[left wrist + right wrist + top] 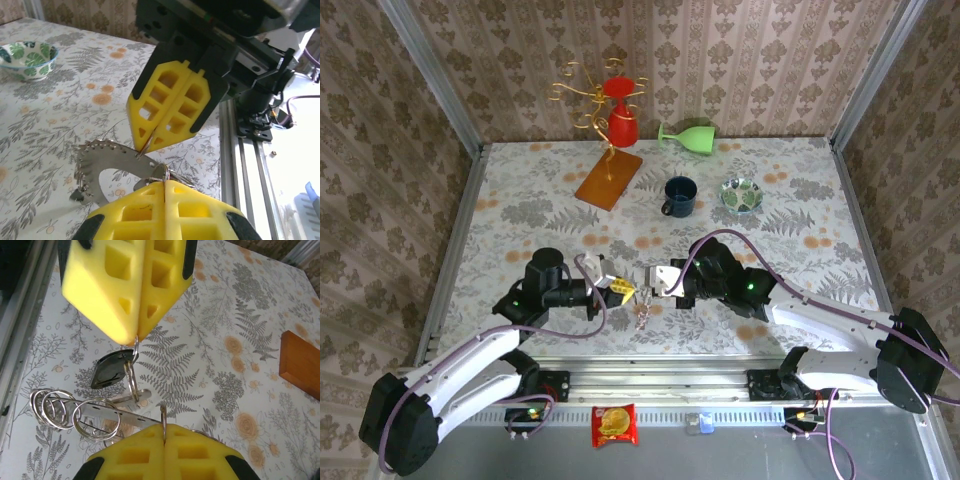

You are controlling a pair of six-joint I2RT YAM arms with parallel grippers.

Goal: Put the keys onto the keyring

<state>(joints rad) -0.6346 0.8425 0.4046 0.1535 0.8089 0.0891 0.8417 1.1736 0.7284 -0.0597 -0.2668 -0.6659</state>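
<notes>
We see the two arms meeting tip to tip near the front middle of the table, with the task's things bunched right between them. The left gripper [135, 337] has its yellow fingers pressed together on the keyring [134, 349], a thin wire loop that carries the black-headed key [109, 371] just under the fingertips. The right gripper [164, 426] is likewise clamped tight, nipping a second thin ring [163, 412] at the end of a flat silvery piece [125, 415], with several loose rings [52, 407] clustered at its other end. The right wrist view gives us the black key head and those rings plainly. The left wrist view gives us a toothed edge on the silvery piece. From above the bunch is a small glint just below the fingertips (we cannot tell whether it touches the cloth). That view also takes in the far side: a dark mug [679, 196], a patterned bowl [741, 194], a green glass [688, 135] on its side, and a red goblet [623, 125] on a gold wire stand [608, 180]. A snack packet [614, 425] lies on the front rail. The table [520, 215] wears a fern-and-flower cloth, and damask wallpaper lines the walls.
</notes>
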